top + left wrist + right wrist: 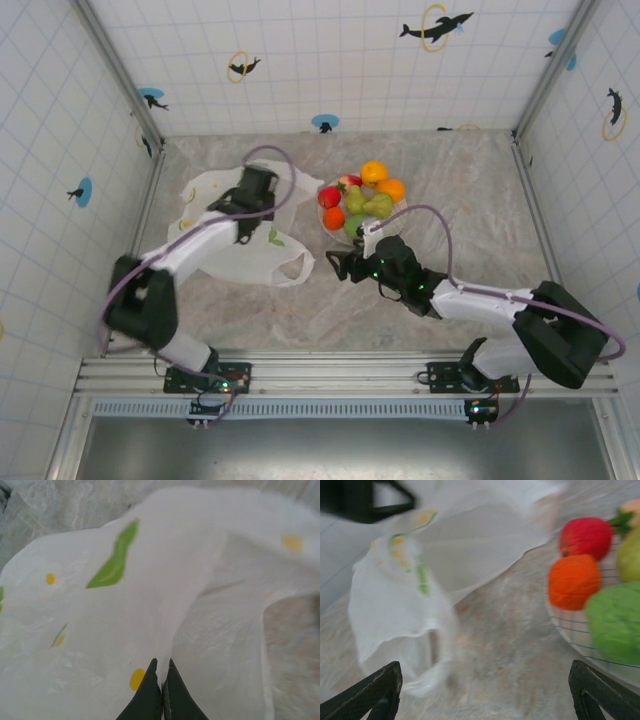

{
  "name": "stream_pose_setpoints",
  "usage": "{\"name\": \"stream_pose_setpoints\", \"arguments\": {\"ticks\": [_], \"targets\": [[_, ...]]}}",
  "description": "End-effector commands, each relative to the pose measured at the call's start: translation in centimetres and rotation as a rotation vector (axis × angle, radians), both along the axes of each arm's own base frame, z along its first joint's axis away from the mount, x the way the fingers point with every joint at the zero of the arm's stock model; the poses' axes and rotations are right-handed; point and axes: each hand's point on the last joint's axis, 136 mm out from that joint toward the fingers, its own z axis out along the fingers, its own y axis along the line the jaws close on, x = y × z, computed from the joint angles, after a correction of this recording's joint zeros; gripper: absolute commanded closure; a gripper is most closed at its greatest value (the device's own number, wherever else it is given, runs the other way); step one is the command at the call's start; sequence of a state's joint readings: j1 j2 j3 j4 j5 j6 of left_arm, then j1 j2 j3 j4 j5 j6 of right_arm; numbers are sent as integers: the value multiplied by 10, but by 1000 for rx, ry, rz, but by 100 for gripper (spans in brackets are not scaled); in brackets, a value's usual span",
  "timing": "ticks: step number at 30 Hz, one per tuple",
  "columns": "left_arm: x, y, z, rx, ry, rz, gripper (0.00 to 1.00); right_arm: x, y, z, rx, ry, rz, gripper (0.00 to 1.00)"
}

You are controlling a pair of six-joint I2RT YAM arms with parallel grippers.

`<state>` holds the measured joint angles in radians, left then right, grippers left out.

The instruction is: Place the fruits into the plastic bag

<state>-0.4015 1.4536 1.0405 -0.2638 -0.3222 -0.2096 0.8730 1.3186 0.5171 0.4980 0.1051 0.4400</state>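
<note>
Left claw (161,668) pinched tight on raised fold of plastic bag (150,580), film caught between closed tips. Bag (222,192) lies crumpled on desk (460,190), left of plate (325,222), loop handle toward plate. Right claw (485,695) spread wide, holding nothing, high over bare desk between bag and plate. Fruits (362,200) heaped on plate: strawberry (586,537), orange (573,581), green round one (615,622) nearest right claw.
</note>
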Motion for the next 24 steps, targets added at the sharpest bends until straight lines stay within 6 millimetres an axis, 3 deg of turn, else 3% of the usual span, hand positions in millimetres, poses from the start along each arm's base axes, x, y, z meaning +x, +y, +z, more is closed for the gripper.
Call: {"name": "stream_pose_setpoints", "arguments": {"ticks": [1,6,9,15,24], "targets": [[-18,-6,48,-346,-78,-34,100,12,-22,-12,31,48,-154,12],[-34,-7,58,-393,-62,-43,100,20,14,-5,151,112,-94,12],[-37,-16,65,-469,-60,-58,100,14,31,-4,224,131,-50,11],[-46,-27,64,-575,-41,-75,100,12,44,-28,244,209,-59,10],[-57,-33,81,-632,-59,-117,100,34,58,-45,281,253,-108,13]]}}
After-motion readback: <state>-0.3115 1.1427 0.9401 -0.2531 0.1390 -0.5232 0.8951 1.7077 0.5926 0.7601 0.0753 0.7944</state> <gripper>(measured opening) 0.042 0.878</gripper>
